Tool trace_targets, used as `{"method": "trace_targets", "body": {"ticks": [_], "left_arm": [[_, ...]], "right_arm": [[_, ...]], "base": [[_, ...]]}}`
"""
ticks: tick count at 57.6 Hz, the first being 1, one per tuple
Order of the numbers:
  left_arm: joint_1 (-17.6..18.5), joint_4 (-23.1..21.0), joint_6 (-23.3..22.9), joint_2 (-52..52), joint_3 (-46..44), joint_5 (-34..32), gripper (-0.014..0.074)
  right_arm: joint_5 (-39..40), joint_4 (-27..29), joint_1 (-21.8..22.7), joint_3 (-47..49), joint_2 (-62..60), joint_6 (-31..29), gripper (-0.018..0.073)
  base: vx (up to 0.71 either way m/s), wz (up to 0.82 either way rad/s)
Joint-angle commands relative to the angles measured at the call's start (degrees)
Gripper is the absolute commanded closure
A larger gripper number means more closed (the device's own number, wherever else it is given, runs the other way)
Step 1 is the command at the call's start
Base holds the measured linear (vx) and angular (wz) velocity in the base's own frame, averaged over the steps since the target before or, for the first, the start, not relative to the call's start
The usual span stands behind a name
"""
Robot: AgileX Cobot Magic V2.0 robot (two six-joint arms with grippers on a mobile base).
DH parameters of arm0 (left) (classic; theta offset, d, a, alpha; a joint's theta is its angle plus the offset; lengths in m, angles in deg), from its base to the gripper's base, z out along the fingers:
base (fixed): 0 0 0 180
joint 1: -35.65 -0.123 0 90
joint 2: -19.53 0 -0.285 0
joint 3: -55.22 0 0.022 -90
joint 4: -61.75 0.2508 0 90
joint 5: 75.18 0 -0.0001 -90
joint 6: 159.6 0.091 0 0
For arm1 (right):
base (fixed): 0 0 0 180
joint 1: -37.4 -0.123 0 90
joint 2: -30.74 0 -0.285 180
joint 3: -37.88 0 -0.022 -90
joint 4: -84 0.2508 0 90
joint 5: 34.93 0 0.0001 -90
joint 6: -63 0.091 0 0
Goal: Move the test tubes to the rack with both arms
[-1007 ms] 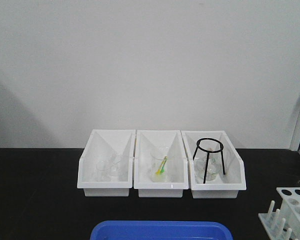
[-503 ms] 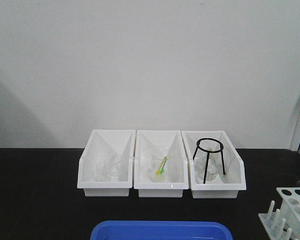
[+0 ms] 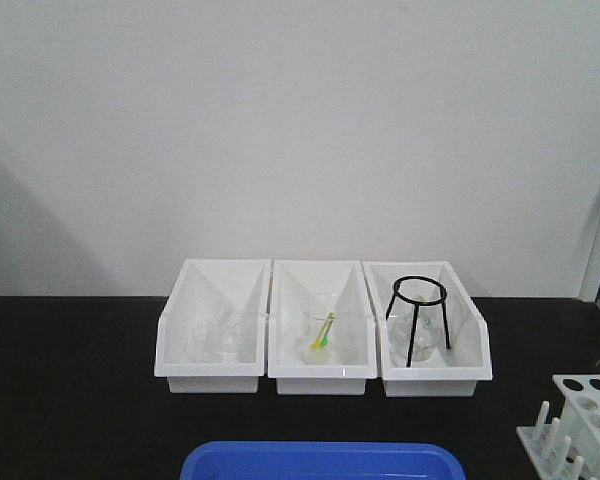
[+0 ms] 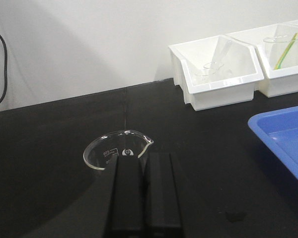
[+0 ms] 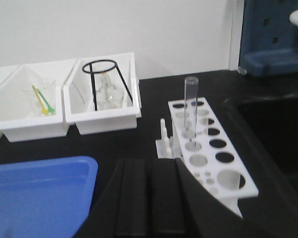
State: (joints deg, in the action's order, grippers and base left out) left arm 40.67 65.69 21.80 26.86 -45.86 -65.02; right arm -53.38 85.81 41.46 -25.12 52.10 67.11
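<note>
One clear test tube (image 5: 190, 99) stands upright in a hole of the white rack (image 5: 206, 151); the other holes I can see hold nothing. The rack (image 3: 580, 420) sits at the table's front right corner. My right gripper (image 5: 150, 163) is shut with nothing in it, low over the black table just left of the rack. My left gripper (image 4: 145, 157) is also shut and holds nothing. Its fingertips are right in front of a clear glass beaker (image 4: 107, 148) with printed marks. Neither arm shows in the front view.
Three white bins (image 3: 212, 375) stand in a row at the back, holding glassware; the right one has a black tripod stand (image 3: 410, 335). A blue tray (image 3: 320, 462) lies at the front middle. A dark recess (image 5: 273, 134) lies right of the rack.
</note>
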Motion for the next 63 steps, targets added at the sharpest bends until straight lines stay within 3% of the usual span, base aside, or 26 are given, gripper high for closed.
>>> {"method": "trace_targets", "body": {"ticks": [1,8,14,26,63], "left_arm": [[0.05,-0.14,-0.54,-0.62,1.59,-4.38,0.0611],[0.05,-0.14,-0.54,-0.62,1.59,-4.38,0.0611],[0.05,-0.16,-0.54,-0.57,1.59,-4.38,0.0611],[0.05,-0.16,-0.54,-0.57,1.59,-4.38,0.0611],[0.05,-0.16,-0.54,-0.57,1.59,-4.38,0.0611]], "right_arm": [[6.62,-0.19,0.03,-5.34,-5.33,0.33,0.0567],[6.62,-0.13,0.03,-13.09,-14.61,1.22,0.0567],[8.73,-0.21,0.04,-16.71,-13.99,1.59,0.0567],[7.65,-3.93,0.09,-16.6,-14.4,1.67,0.0567],[7.42,-3.86,0.09,-16.6,-14.61,1.66,0.0567]], "base": [[0.0,0.0],[0.0,0.0],[0.0,0.0],[0.0,0.0],[0.0,0.0]]}}
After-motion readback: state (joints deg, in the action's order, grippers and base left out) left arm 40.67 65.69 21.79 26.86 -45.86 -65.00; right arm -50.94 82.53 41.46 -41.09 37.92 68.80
